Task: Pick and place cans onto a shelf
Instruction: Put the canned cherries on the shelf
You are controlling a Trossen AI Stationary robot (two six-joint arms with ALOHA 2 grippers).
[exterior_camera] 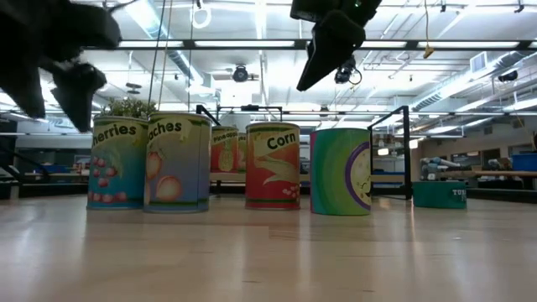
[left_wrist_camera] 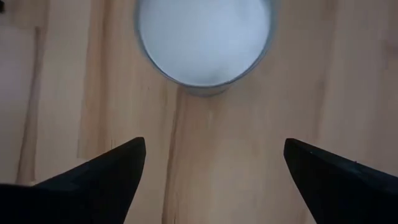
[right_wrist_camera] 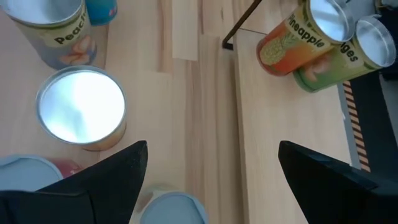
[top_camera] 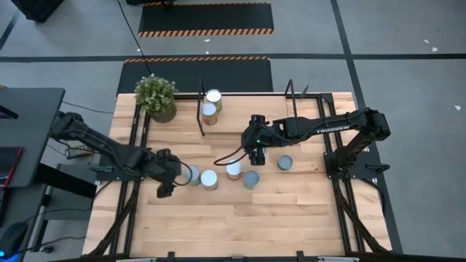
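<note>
Six cans stand upright on the tabletop: the cherries can (top_camera: 191,175), the peaches can (top_camera: 209,179), a corn can (top_camera: 234,169), a green can (top_camera: 251,179) with one more behind it, and a low teal one (top_camera: 285,162). Two more cans (top_camera: 213,95) (top_camera: 209,110) stand on the shelf (top_camera: 240,102) by its left black frame. My left gripper (top_camera: 167,183) hangs open, pointing steeply down, just left of the cherries can, whose silvery top (left_wrist_camera: 205,40) lies ahead of its fingers. My right gripper (top_camera: 256,157) is open above the table, behind and to the right of the corn can (right_wrist_camera: 81,109).
A potted green plant (top_camera: 156,96) stands at the far left corner beside the shelf. The shelf's black upright frames (top_camera: 200,109) (top_camera: 291,93) rise at both its ends. Bare wood stretches across the near half of the table (top_camera: 240,218).
</note>
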